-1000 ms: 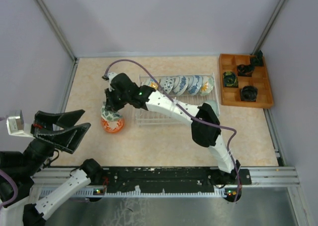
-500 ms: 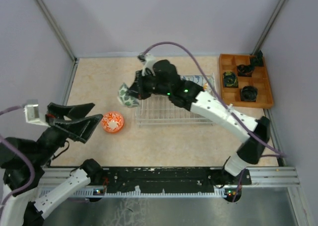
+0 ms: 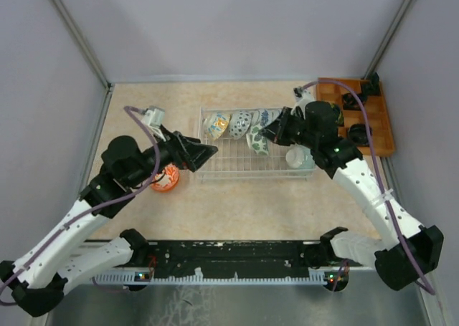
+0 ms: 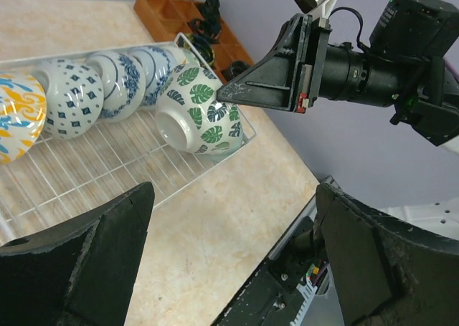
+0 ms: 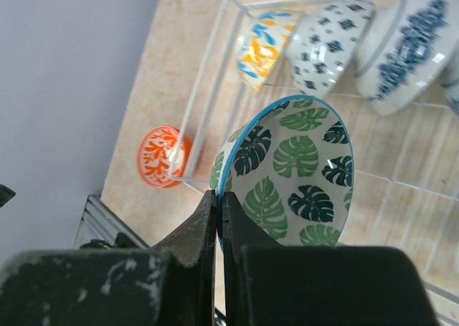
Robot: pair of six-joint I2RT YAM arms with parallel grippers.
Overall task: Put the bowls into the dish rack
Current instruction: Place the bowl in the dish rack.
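Jaws of the left gripper (image 3: 204, 154) are standing wide apart, grasping nothing, and hovering above the worktop (image 3: 237, 204) just beside the near left corner of the dish rack (image 3: 233, 167). Partly under that arm, an orange bowl (image 3: 166, 178) is sitting on the worktop, outside the rack and close to its left side. Jaws of the right gripper (image 5: 219, 200) are clenching the rim of a white bowl with green leaves (image 5: 294, 168) and holding it tipped on its side well above the rack, clear of the wires. Beyond it, a row of bowls is leaning on edge along the far side of the rack: a yellow-and-blue bowl (image 3: 216, 124) at the left end, a blue-diamond bowl (image 3: 240, 122) next, then blue-flowered bowls (image 4: 122, 79). At the far right an orange wooden tray (image 3: 382, 138) is lying on the worktop, carrying black items (image 3: 358, 134).
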